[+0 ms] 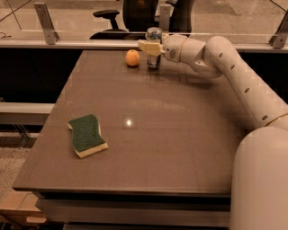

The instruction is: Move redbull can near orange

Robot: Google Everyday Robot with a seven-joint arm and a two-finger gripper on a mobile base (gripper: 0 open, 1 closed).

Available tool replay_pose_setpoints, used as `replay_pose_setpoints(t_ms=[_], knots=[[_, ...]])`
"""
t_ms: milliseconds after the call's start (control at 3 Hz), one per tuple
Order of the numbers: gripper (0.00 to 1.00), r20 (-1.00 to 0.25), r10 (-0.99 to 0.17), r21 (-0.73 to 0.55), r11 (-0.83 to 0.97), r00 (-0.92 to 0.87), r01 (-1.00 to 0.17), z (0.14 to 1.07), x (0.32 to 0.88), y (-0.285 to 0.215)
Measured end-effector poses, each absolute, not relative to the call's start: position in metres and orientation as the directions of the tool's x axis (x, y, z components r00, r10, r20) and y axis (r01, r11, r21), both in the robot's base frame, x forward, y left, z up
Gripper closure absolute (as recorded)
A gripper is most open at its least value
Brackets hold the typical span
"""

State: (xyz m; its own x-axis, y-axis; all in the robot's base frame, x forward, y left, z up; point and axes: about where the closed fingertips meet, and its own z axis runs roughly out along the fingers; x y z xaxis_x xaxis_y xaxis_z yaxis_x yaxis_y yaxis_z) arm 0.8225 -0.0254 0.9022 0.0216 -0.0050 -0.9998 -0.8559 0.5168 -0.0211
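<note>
The redbull can [154, 35] stands upright at the far edge of the brown table [180, 134]. It is slim and silver-and-blue. The orange [132, 58] sits on the table just left of the can, a small gap apart. My gripper [152, 47] reaches in from the right and is opening around the can's middle. One pale finger [147, 46] lies across the can's front; the other is hidden behind it. The can's base appears to rest on the table.
A green-and-yellow sponge [87, 134] lies at the near left of the table. My white arm [234, 76] spans the right side. A rail [67, 43] and a glass partition run behind the table's far edge, with an office chair [135, 13] beyond.
</note>
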Motion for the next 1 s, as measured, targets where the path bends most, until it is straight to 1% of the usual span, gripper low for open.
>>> replay_pose_setpoints(t_ms=[333,667,1000], knots=[[0.13,-1.000,-0.004,-0.020,0.513,0.021,-0.858,0.9020,0.8223,-0.0220],[0.00,-1.000,-0.003,-0.019,0.509,0.021,-0.861,0.9018,0.8222,-0.0184],[0.00,-1.000,-0.003,-0.019,0.509,0.021,-0.861,0.9018,0.8222,-0.0183]])
